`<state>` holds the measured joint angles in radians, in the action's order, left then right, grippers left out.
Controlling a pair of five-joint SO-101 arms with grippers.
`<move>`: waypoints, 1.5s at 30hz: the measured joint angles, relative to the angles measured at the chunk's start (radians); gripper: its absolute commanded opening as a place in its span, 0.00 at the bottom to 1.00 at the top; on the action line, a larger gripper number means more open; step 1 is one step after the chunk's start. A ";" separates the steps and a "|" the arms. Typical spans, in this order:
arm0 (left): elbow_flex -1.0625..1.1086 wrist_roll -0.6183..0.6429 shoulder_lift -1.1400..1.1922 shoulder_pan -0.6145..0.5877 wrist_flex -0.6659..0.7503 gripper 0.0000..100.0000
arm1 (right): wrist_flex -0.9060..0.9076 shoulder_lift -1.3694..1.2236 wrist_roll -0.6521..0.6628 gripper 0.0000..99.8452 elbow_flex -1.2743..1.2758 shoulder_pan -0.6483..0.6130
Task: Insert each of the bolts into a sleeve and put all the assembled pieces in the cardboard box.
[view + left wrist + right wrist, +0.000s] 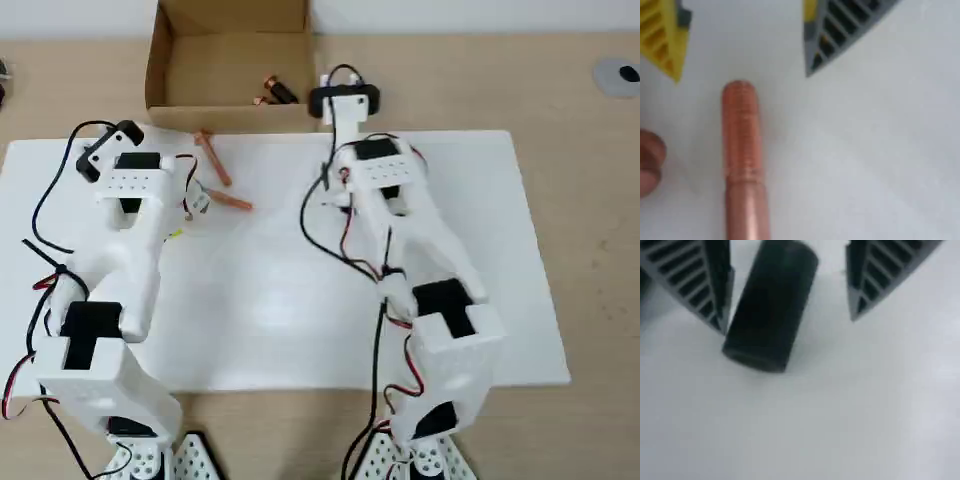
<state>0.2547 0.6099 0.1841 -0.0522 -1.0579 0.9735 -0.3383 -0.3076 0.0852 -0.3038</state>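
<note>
left claw (742, 74) sits spread apart, copper bolt (742, 165) just ahead of its tips, shaft running straight away from the gap, so lengthwise not crosswise. right claw (788, 322) is apart too, black sleeve (769, 310) lying inside its gap, unclamped.

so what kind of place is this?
Probably a lab or hobby workbench, not a factory: two white arms at a wooden table, a white mat, loose copper bolts beside a cardboard box.
</note>
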 measured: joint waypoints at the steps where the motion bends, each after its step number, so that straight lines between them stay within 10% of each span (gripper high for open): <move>1: 0.000 0.002 0.000 0.000 0.000 0.18 | 0.000 0.000 0.000 0.18 0.000 0.000; 45: 0.000 0.000 0.000 0.000 -0.002 0.18 | 0.150 -0.147 -0.078 0.02 -0.157 0.002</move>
<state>0.2547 0.6099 0.1841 -0.0522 -1.0595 1.1239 -0.4856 -0.3859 -0.0713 -0.3023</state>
